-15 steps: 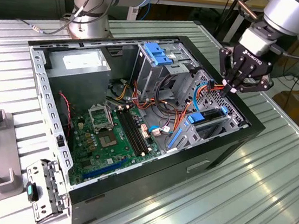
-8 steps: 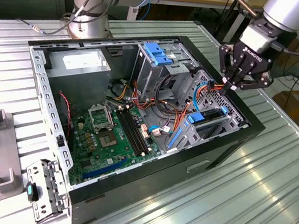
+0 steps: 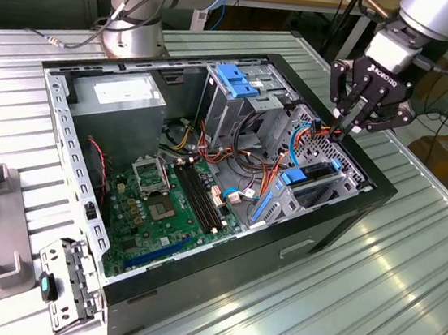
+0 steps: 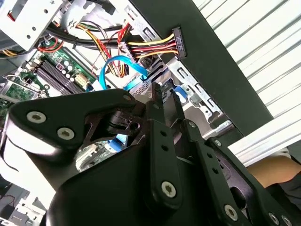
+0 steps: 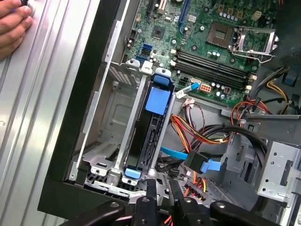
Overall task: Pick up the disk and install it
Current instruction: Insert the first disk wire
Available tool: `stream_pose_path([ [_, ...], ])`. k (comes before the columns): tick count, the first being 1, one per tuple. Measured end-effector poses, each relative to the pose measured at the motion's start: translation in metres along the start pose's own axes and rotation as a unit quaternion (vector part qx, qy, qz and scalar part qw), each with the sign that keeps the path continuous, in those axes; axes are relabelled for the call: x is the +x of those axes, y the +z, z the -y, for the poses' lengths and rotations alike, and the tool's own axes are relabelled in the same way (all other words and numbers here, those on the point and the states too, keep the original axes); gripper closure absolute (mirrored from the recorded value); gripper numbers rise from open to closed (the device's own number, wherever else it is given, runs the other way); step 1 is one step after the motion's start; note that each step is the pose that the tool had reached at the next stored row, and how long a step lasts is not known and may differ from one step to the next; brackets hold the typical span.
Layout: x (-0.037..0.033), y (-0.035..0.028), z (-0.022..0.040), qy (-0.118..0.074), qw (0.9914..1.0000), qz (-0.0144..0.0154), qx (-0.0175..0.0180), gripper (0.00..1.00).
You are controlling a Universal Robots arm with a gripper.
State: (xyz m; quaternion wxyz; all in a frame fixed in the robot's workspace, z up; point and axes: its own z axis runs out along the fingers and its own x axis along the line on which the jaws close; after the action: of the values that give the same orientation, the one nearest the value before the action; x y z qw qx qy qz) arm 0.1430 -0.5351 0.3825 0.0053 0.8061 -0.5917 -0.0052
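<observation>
Here the disk (image 5: 149,136) sits in its bay (image 5: 123,141), just beyond the closed, empty fingers (image 5: 151,190).

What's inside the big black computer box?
A green circuit board, a grey metal box, bundles of coloured wires, and the disk standing edge-up in its metal bay. Whatever lies beneath the board and the disk is covered.

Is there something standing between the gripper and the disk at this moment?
Nothing visible does. In the first wrist view the gripper hangs just off the end of the disk, which sits in the drive cage. The blue cable and wire bundle lie beside that path, not across it.
</observation>
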Motion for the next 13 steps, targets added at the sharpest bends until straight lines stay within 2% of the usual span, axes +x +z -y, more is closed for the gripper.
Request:
stream_pose_path([
  [2,-0.0006,-0.0001,0.0005,-0.006,0.99998,-0.0001,0.0000,0.75],
  [4,-0.0006,-0.0001,0.0009,-0.022,0.99975,-0.0004,-0.0001,0.75],
  [6,-0.0005,0.0000,0.0012,-0.041,0.99915,-0.0007,-0.0001,0.75],
  [10,-0.0002,0.0004,0.0022,-0.067,0.99776,-0.0012,0.0001,0.75],
  [11,-0.0002,0.0009,0.0026,-0.077,0.99702,-0.0026,0.0038,0.75],
  [13,-0.0001,0.0010,0.0026,-0.084,0.99634,-0.0060,0.0119,0.75],
])
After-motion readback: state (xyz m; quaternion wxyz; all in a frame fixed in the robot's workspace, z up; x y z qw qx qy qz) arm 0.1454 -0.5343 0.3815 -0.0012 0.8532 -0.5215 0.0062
